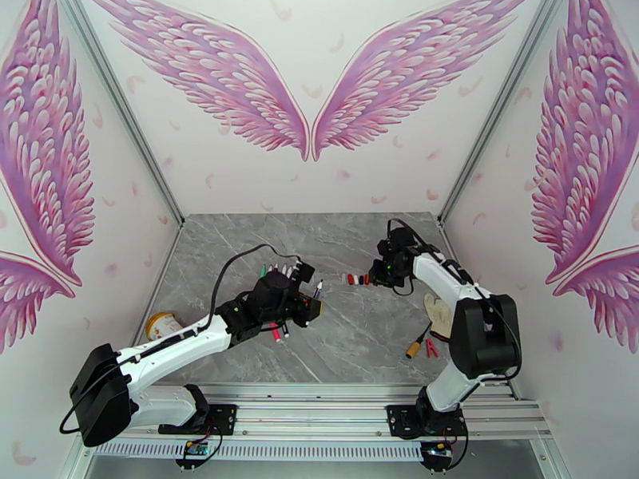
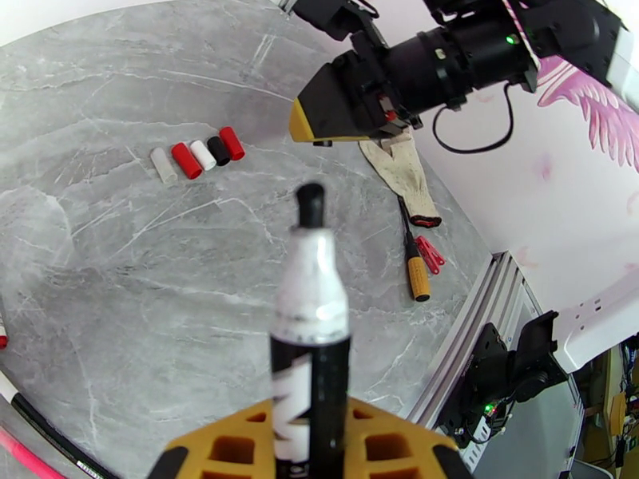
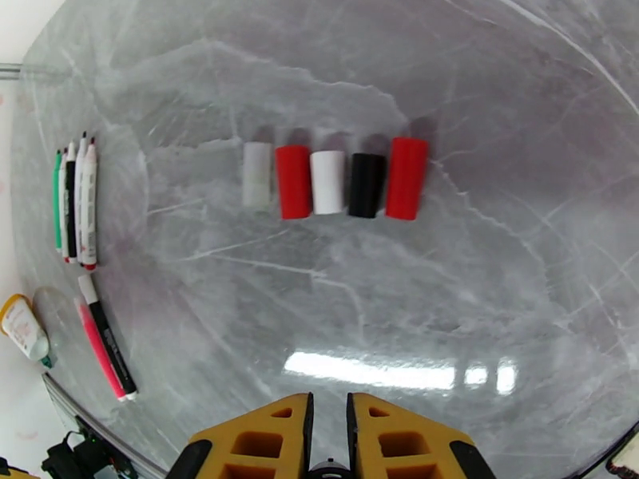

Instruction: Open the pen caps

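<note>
My left gripper (image 2: 311, 445) (image 1: 313, 306) is shut on a black-and-white pen (image 2: 310, 329) that stands upright in its jaws, its black tip bare. Several pen caps (image 3: 328, 182) (image 2: 198, 153) (image 1: 355, 279) in red, white and black lie side by side in a row on the grey table. Just right of that row hovers my right gripper (image 3: 327, 441) (image 1: 375, 274), slightly open with nothing between its fingers. More pens (image 3: 76, 201) (image 1: 279, 270) lie in a row further left. A black pen and a pink one (image 3: 105, 346) (image 1: 279, 333) lie near the left arm.
A white glove (image 1: 438, 310) (image 2: 403, 173), an orange-handled screwdriver (image 1: 415, 346) (image 2: 415, 265) and a red clip (image 2: 431, 255) lie beside the right arm's base. An orange-and-white tub (image 1: 162, 323) sits at the table's left edge.
</note>
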